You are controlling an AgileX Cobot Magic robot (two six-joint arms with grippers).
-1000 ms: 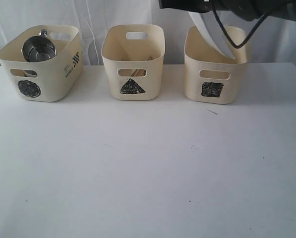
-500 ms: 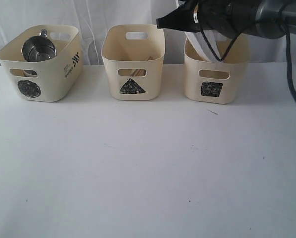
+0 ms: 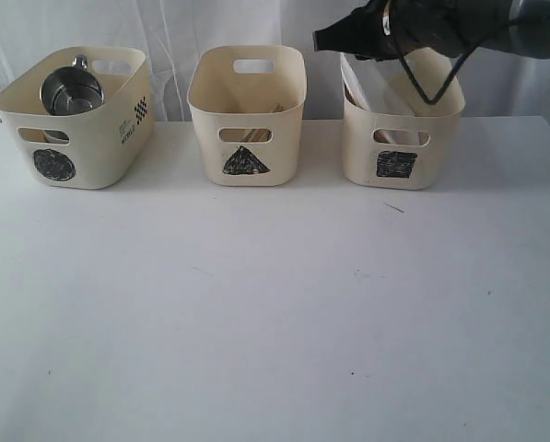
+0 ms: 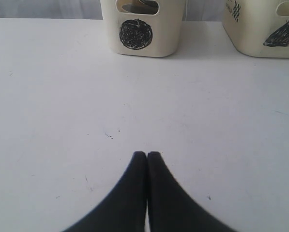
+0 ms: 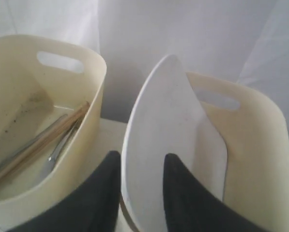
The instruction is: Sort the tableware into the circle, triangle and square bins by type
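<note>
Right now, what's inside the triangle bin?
Wooden chopsticks lie slanted in the triangle bin, with steel cutlery beside them. The near wall hides the rest of the floor; which steel pieces they are, I cannot tell.

Three cream bins: circle bin left of triangle bin, square bin right of it. One steel mug, one white plate, one steel utensil; chopsticks in triangle bin, count unclear.

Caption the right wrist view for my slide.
Right hand straddling a white plate on edge in a cream bin, wooden chopsticks in the neighbouring bin.
</note>
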